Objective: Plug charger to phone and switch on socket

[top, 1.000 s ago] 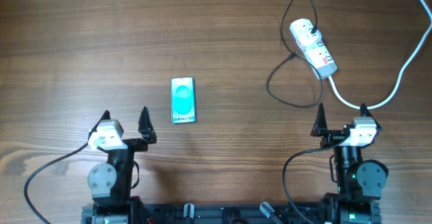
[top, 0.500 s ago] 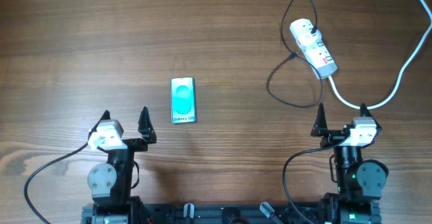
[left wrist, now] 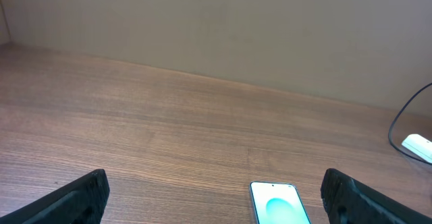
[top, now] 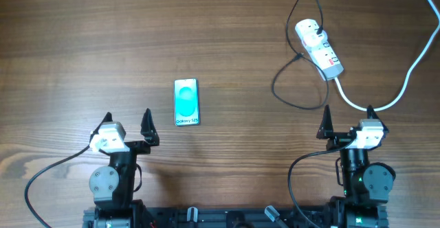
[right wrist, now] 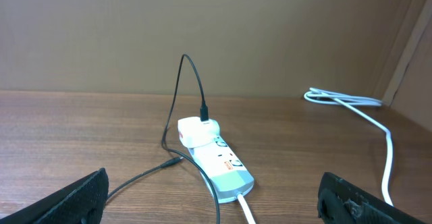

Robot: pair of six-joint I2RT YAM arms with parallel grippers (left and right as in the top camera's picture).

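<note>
The charger [top: 273,87] is plugged into the socket. Its white plug block [top: 307,29] is seated in the far outlet of the socket [top: 320,49], and its black cable is arching up toward 12 o'clock and then looping round at the socket's 7 o'clock. The connector tip [top: 299,57] is resting on the wood just beside the strip, at its 9 o'clock, and is not being held by anything. The phone [top: 186,102] is lying flat with its cyan screen up, well apart from the tip, at about 8 o'clock from the socket. No cable is being seen at the phone. The socket's thick white cord [top: 405,77] is running off toward 2 o'clock. Whether the switches are on cannot be told. The left gripper [top: 127,116] is being kept wide open and empty, with the phone at its 3 o'clock. In the left wrist view the phone [left wrist: 278,202] is showing between the spread fingers [left wrist: 81,193]. The right gripper [top: 347,111] is likewise spread wide with nothing in it, the socket at its 11 o'clock. In the right wrist view the socket [right wrist: 223,166] and plug block [right wrist: 198,131] are lying ahead, untouched. Compared with the frames from a second and half a second ago, nothing is being found displaced: arms, phone, cable and socket are all staying where they were.
</note>
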